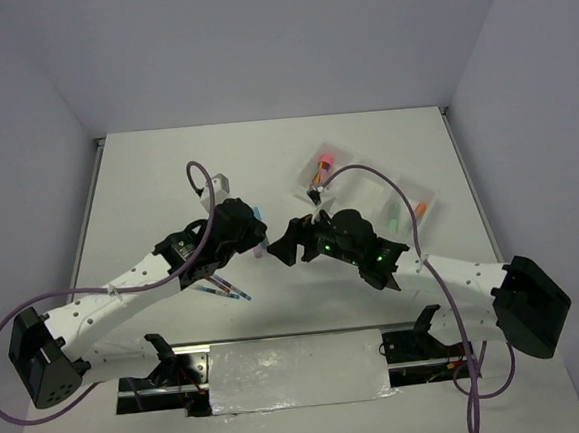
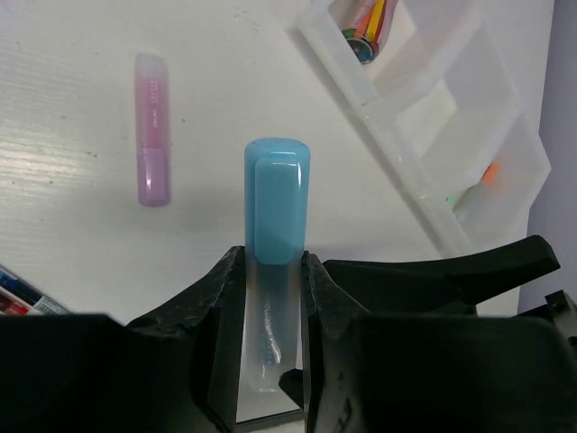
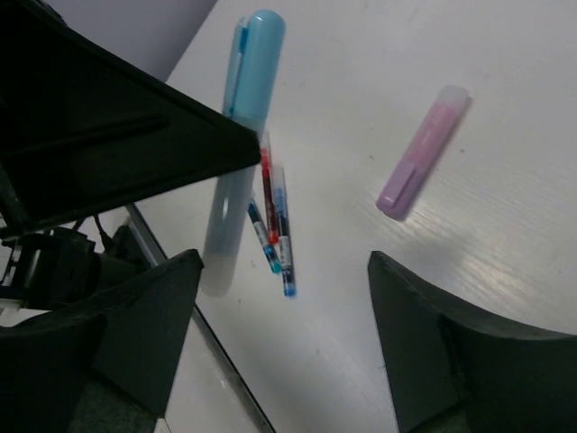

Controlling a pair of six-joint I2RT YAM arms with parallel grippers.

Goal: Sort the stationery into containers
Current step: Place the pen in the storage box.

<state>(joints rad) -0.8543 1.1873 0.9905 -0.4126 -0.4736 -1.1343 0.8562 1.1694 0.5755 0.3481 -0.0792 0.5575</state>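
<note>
Your left end effector (image 2: 275,271) is clamped on the one blue marker (image 2: 277,194). One purple marker (image 2: 152,135) lies on the tabletop (image 2: 72,271) at its 10 o'clock, and the one three-compartment tray (image 2: 410,171) at 2 o'clock. Your right end effector (image 3: 284,262) stands apart and empty; three thin pens (image 3: 275,216) show between its fingers.
</note>
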